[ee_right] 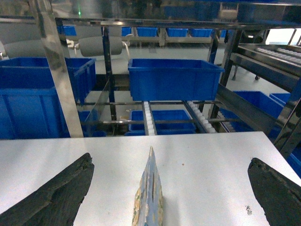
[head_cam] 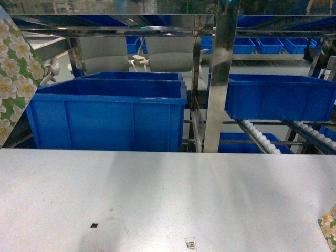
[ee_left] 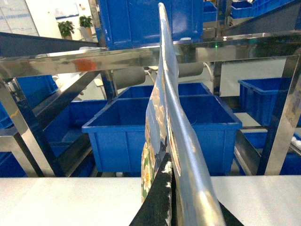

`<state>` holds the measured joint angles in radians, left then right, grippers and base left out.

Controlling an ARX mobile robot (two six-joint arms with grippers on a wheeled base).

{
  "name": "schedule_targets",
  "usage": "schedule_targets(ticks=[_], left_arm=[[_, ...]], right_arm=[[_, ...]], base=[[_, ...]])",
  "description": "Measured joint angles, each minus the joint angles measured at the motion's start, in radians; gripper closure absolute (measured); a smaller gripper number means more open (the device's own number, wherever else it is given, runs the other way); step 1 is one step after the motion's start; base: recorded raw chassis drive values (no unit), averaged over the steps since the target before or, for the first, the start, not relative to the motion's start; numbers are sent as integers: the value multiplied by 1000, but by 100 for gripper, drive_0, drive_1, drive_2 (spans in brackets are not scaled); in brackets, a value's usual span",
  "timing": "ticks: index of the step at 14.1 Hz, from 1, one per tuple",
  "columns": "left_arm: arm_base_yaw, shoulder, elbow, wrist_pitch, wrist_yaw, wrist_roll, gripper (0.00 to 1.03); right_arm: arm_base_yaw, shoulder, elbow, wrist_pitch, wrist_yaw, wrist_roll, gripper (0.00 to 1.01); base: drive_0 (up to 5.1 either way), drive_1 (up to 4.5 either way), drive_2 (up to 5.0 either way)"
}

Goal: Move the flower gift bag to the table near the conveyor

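Shiny steel racking with sloping tracks of small white rollers, the conveyor (head_cam: 260,137), stands behind the large pale grey matte table (head_cam: 173,194), and blue plastic bins (head_cam: 107,115) sit in and under the rack. Against that backdrop the small paper flower gift bag (ee_left: 162,127), printed with white-and-yellow blossoms, is held edge-on in the left wrist view: it rises upright from between the dark fingers (ee_left: 157,200) of the left gripper (ee_left: 171,207), which are closed tight on its side edge. In the head view the same bag (head_cam: 14,73) shows at the far left edge, lifted clear of the tabletop and level with the bins, its long axis running up and slightly tilted. The bag therefore hangs above the table's left side, not yet resting on it. A second strip of flowered paper (ee_right: 149,197) stands edge-on on the table between the black fingers (ee_right: 61,193) of the right gripper (ee_right: 171,197), which are spread wide apart with nothing between them touching; whether this is another bag I cannot tell, though a flowered corner (head_cam: 328,226) also peeks in at the head view's lower right. Judging by this, the left arm alone carries the bag, and setting it down calls for lowering it straight onto the bare grey surface just below and ahead.
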<state>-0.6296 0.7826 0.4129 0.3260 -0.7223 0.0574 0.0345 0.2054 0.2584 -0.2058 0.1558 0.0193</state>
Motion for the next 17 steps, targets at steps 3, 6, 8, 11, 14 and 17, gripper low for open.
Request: schedule_targets(ticks=[3, 6, 8, 11, 14, 17], left_arm=[[0, 0, 0, -2, 0, 0, 101], [27, 110, 19, 76, 19, -13, 101], [58, 195, 27, 104, 38, -29, 101], [51, 353, 75, 178, 19, -28, 101], [35, 536, 109, 214, 3, -50, 101], [29, 698, 167, 257, -11, -61, 101]], right_arm=[[4, -5, -1, -2, 11, 11, 3], [4, -5, -1, -3, 11, 11, 3], [4, -5, -1, -2, 11, 11, 3], [4, -5, -1, -2, 11, 11, 3], [4, -5, -1, -3, 11, 11, 3], [4, -5, -1, -3, 11, 11, 3]], base=[[0, 0, 0], [0, 0, 0], [0, 0, 0], [0, 0, 0], [0, 0, 0], [0, 0, 0]])
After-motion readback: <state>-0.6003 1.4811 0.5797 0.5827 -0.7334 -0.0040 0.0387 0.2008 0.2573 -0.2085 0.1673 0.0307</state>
